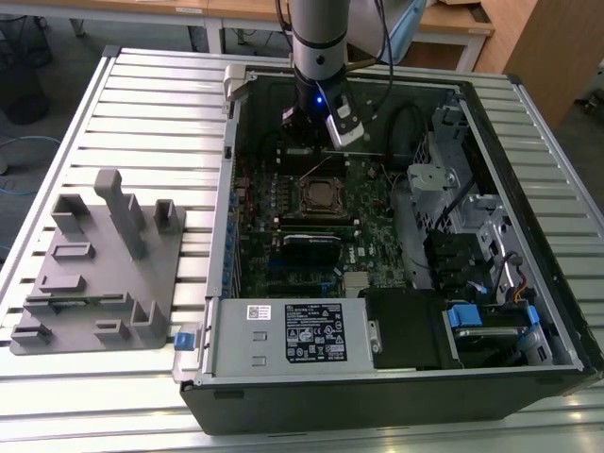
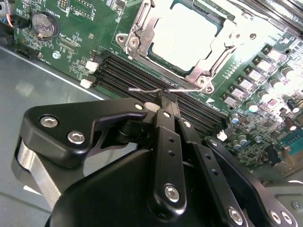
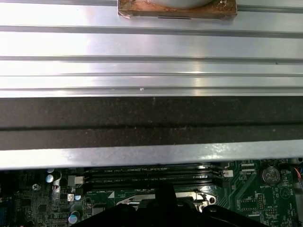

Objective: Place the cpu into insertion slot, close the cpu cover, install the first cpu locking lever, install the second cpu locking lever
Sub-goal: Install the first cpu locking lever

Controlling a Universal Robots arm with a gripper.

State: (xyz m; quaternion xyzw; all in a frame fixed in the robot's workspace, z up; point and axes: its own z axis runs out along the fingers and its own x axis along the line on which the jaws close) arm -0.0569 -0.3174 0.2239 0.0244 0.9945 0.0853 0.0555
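Your gripper (image 2: 164,98) pinches its narrow fingers on the thin wire lever (image 2: 141,89), apparently to lock down the closed cover (image 2: 140,29), under which the cpu (image 2: 185,34) sits seated.

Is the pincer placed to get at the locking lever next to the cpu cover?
Likely yes: the pincer sits right at the locking lever beside the cpu cover, with nothing between them.

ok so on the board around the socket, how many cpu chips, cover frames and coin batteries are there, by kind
dull silver-grey square cpu: 1
thin silver metal cpu cover frame: 1
round silver coin battery: 1
total: 3
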